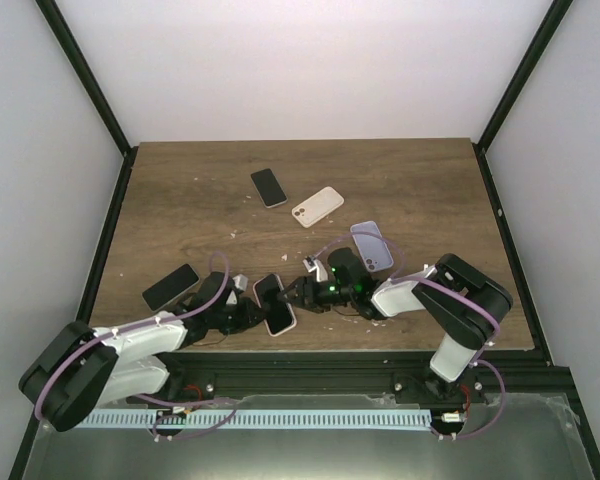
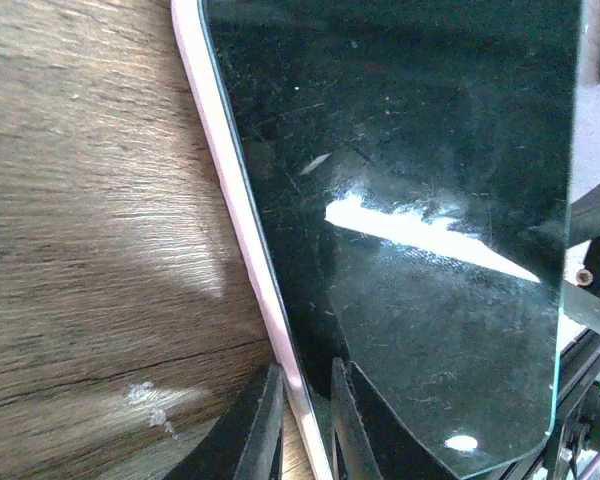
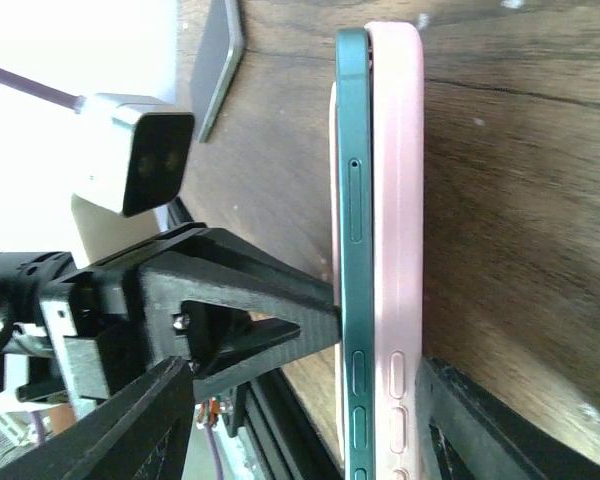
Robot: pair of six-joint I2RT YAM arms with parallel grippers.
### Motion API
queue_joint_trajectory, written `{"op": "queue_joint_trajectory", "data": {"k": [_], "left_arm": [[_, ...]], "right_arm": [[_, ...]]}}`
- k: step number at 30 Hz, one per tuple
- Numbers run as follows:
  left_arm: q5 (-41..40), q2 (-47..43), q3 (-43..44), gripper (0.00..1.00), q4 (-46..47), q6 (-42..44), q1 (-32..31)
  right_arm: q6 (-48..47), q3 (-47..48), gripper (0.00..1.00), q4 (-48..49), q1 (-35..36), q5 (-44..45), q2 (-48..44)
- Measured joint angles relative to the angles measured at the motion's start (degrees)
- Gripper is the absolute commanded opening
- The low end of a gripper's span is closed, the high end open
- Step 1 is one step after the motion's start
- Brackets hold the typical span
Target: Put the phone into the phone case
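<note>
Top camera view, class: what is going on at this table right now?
Two robot arms are working on one phone near the front edge of the table. The left gripper pinches the rim of the pink case. The right gripper is open, one finger on either side of phone and case. In the right wrist view the phone looks only partly seated. A black phone and a white case lie further back.
</note>
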Motion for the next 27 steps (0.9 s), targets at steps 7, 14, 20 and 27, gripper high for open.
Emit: {"op": "queue_joint_trajectory", "data": {"k": [7, 14, 20, 27], "left_arm": [[-1.2, -2.2, 0.0, 0.18, -2.8, 0.7, 0.0], [-2.1, -3.0, 0.0, 0.18, -4.2, 0.7, 0.0], [-2.2, -3.0, 0.0, 0.19, -4.2, 0.7, -0.1], [-2.4, -3.7, 0.0, 0.26, -4.7, 0.8, -0.1]], "right_arm": [[0.9, 0.4, 0.61, 3.9, 0.0, -3.1, 0.0], [-0.1, 2.7, 0.47, 1.1, 1.6, -4.9, 2.9], [-0.2, 2.6, 0.23, -0.9, 1.8, -5.4, 4.6], [-0.8, 2.2, 0.02, -1.7, 1.8, -4.7, 4.5]]}}
